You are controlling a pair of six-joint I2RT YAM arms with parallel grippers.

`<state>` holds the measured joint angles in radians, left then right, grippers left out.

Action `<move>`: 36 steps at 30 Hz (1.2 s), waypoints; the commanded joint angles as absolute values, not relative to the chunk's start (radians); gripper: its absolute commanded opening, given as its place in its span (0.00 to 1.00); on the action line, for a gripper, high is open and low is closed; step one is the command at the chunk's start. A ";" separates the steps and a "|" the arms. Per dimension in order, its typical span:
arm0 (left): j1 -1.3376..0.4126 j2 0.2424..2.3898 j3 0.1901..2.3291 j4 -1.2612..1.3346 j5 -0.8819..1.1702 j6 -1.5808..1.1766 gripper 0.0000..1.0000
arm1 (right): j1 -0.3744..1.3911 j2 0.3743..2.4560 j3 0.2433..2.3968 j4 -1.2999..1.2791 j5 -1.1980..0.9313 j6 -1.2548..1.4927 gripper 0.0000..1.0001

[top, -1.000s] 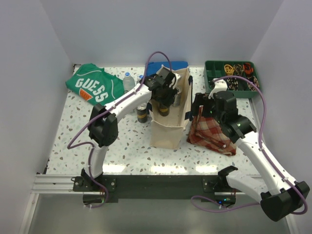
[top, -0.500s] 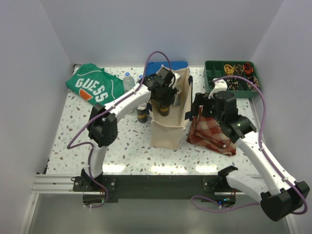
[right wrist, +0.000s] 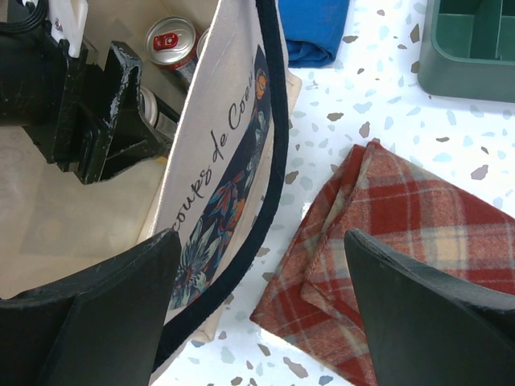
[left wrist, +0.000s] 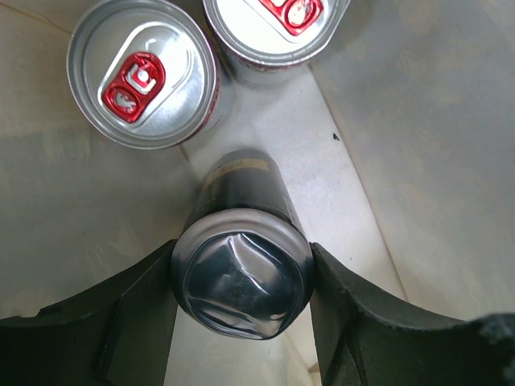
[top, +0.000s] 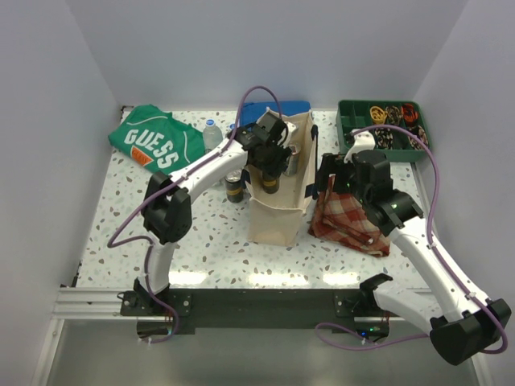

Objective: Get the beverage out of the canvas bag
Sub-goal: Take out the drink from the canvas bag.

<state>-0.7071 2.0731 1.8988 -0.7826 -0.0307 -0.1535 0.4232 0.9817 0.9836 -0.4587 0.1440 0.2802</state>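
Top view first: the upright cream canvas bag with navy handles (top: 278, 221) is stood mid-desk. The left hand (top: 269, 161) is reached down into its open mouth and clamped on a dark slim can (top: 269, 183), which is held upright so it can be drawn straight up past the rim. The right hand (top: 328, 178) is parked just beside the bag's right wall, above a folded red plaid cloth (top: 354, 229), probably so the bag can be steadied. A second dark can (top: 234, 186) is stood on the speckled desk (top: 201, 241) just left of the bag. A green T-shirt (top: 153, 141) and a green plastic tray (top: 346, 133) are well apart at the back.

Left wrist view: the can is pinched on both sides by the black fingers (left wrist: 137, 322). Two silver cans with red tabs (left wrist: 145, 76) are packed close behind it inside the bag, so they could get bumped on the way out.

Right wrist view: the jaws are spread wide with nothing gripped. The bag's wall and navy strap are framed between them.
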 commanded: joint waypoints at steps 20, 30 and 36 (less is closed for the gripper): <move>-0.709 1.911 1.917 -0.775 -0.029 -0.147 0.00 | 0.420 0.948 1.023 -0.436 0.140 0.325 0.87; -0.710 1.859 1.891 -0.764 -0.031 -0.147 0.00 | 0.422 0.950 1.043 -0.423 0.153 0.356 0.87; -0.715 1.829 1.879 -0.756 -0.011 -0.149 0.00 | 0.422 0.939 1.035 -0.425 0.153 0.374 0.87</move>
